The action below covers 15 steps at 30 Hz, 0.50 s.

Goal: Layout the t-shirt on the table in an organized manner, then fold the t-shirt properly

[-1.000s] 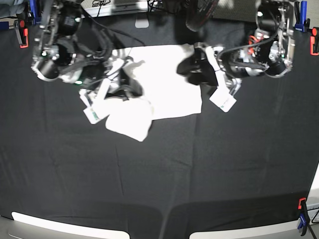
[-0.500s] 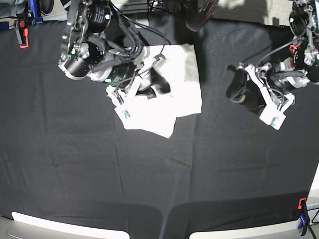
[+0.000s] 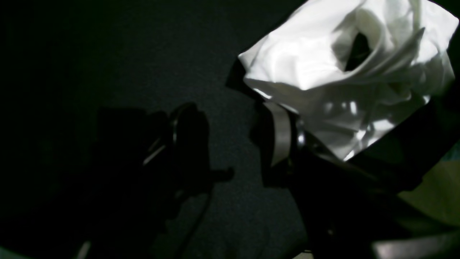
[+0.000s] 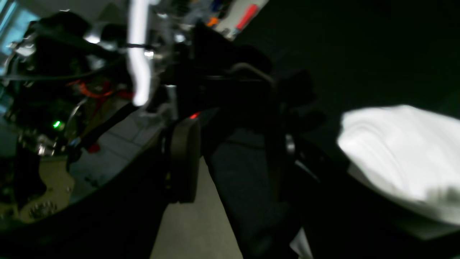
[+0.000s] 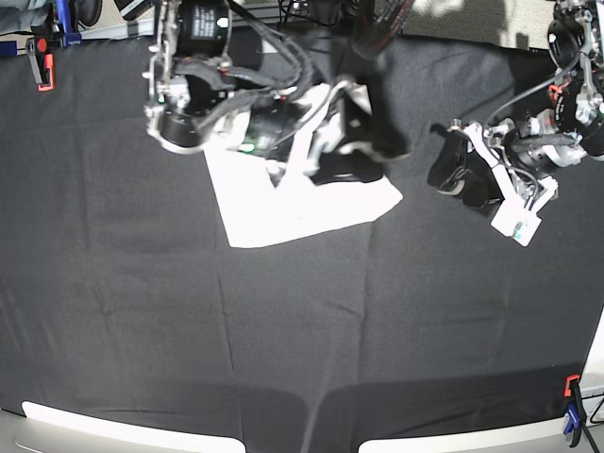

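Your t-shirt (image 5: 283, 203) lies white side up, partly folded, at the far middle of the table (image 5: 283, 330). Your right gripper (image 5: 363, 142) hangs over it, jaws spread, empty. Your left gripper (image 5: 477, 179) waits alongside, part open and empty.

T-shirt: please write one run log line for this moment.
t-shirt: folded, on table | right hand: open, over shirt | left hand: open, beside shirt

White t-shirt (image 5: 283, 203) folded on black table (image 5: 283, 330)
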{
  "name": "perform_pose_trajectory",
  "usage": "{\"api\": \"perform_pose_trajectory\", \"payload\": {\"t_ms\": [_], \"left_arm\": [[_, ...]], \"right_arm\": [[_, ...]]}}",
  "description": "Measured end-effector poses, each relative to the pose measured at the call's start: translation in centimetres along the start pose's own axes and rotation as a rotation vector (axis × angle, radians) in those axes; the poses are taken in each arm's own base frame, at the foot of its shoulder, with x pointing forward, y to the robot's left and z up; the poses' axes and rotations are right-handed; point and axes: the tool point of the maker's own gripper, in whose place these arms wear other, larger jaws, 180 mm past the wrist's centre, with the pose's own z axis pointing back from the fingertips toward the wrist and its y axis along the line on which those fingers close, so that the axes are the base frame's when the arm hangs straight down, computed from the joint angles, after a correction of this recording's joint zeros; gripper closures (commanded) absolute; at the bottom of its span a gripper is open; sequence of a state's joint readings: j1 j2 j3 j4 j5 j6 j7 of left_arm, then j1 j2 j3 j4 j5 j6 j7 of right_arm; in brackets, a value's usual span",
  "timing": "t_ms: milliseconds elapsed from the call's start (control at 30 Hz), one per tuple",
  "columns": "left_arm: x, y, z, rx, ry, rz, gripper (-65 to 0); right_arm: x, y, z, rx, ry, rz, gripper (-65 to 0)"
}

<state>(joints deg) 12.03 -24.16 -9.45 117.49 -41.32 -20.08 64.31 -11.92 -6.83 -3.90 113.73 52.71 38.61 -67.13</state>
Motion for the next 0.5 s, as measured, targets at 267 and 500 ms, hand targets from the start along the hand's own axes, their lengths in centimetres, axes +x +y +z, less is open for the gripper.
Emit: {"api": "perform_pose_trajectory", "payload": {"t_ms": [267,500], "left_arm": [[0.0,0.0,0.0,0.001,0.001,0.0,-26.2],[0.0,0.0,0.0,0.0,0.001,0.0,-26.2]], "right_arm": [[2.6,-8.1,4.6,-0.439,0.112,0.234,-28.2],[4.4,-15.4,16.0,-0.837,0.076,0.209,-28.2]]}}
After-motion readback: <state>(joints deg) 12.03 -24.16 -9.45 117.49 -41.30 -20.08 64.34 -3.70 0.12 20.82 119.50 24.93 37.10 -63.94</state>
